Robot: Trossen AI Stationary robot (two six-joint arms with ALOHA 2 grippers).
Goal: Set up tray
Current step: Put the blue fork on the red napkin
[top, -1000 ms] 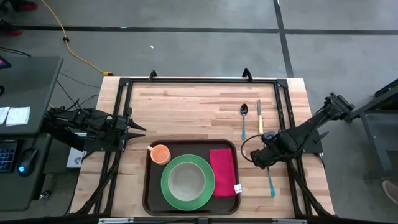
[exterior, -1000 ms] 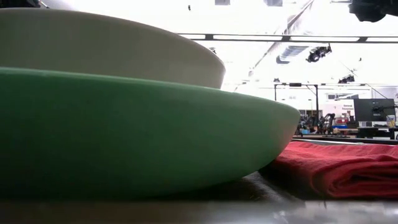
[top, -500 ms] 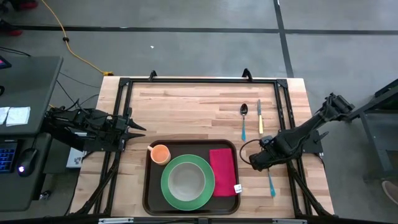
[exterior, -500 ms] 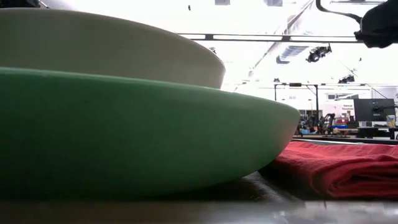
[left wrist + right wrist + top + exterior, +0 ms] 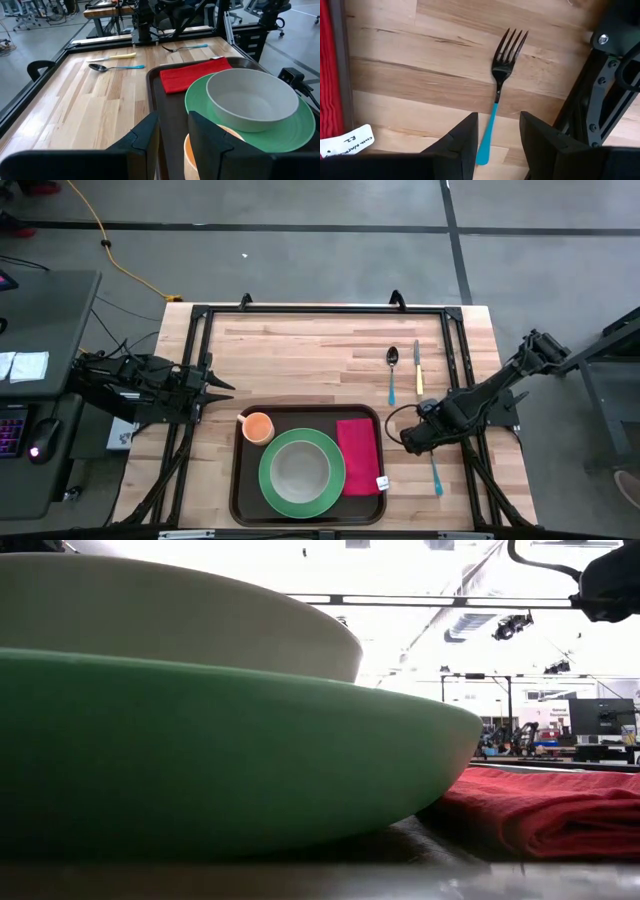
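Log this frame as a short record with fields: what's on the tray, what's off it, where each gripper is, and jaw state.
tray: near edge of table, holds four things
on tray: green plate with pale bowl in it; orange cup; red napkin
off tray, on table: spoon, knife, fork
right gripper: above the fork, right of tray, open, handle between the fingers in its wrist view
left gripper: waiting at table's left edge, open, empty
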